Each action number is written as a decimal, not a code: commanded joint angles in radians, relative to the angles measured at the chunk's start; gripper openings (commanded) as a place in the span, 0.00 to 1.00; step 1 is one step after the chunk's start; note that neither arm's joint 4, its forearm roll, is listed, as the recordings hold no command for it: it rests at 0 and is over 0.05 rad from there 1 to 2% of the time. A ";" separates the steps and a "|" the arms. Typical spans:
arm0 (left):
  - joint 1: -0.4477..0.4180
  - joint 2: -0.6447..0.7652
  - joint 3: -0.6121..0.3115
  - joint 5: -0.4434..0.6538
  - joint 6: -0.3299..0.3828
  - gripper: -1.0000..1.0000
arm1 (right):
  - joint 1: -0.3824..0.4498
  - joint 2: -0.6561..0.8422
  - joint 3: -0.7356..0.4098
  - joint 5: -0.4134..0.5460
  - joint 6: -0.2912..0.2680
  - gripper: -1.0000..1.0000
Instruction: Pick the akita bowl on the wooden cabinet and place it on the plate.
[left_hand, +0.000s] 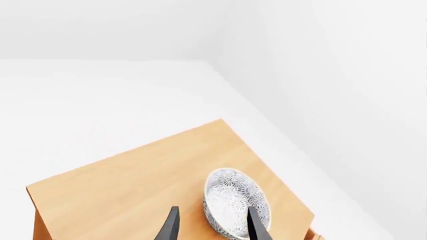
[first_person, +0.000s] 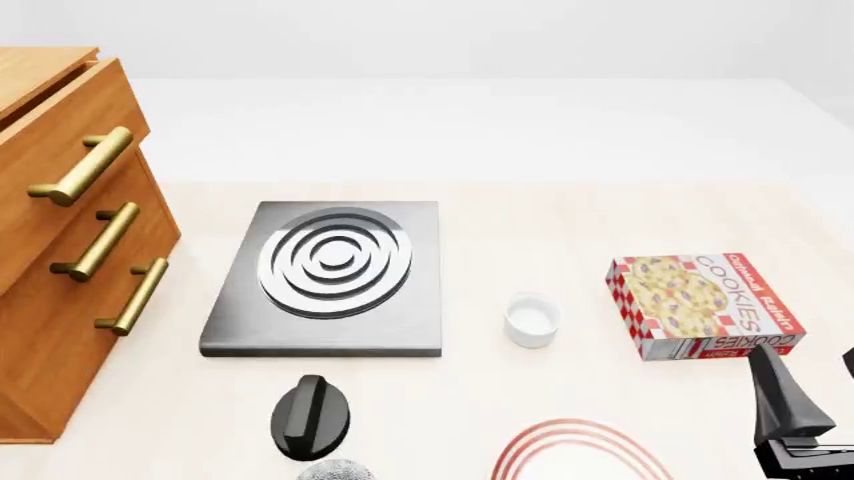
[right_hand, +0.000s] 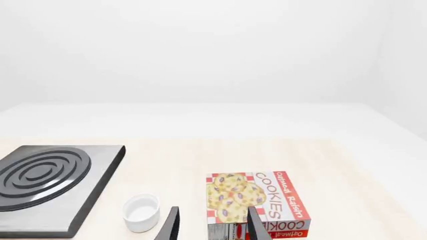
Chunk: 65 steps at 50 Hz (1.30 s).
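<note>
The speckled black-and-white akita bowl (left_hand: 237, 202) sat on top of the orange-brown wooden cabinet (left_hand: 133, 185), near its edge. The left jaws (left_hand: 212, 226) stood spread, straddling the bowl's rim. The right jaws (right_hand: 212, 225) stood spread above the counter (right_hand: 347, 165), before that cabinet's distant neighbour, the cookie box (right_hand: 257, 202).

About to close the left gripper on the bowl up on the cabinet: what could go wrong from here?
The akita bowl sits close to the wooden cabinet top's edge; a nudge from the left gripper might tip it off. One finger crosses its rim, so the grip could be shallow. The plate is mostly outside the front view, hampering placement.
</note>
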 joint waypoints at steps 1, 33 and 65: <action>-0.019 0.034 -0.033 0.009 -0.001 1.00 | 0.000 0.000 0.000 0.000 0.000 1.00; -0.040 0.094 -0.051 0.014 -0.025 1.00 | 0.000 0.000 0.000 0.000 0.000 1.00; -0.052 0.165 -0.057 -0.007 -0.028 1.00 | 0.000 0.000 0.000 0.000 0.000 1.00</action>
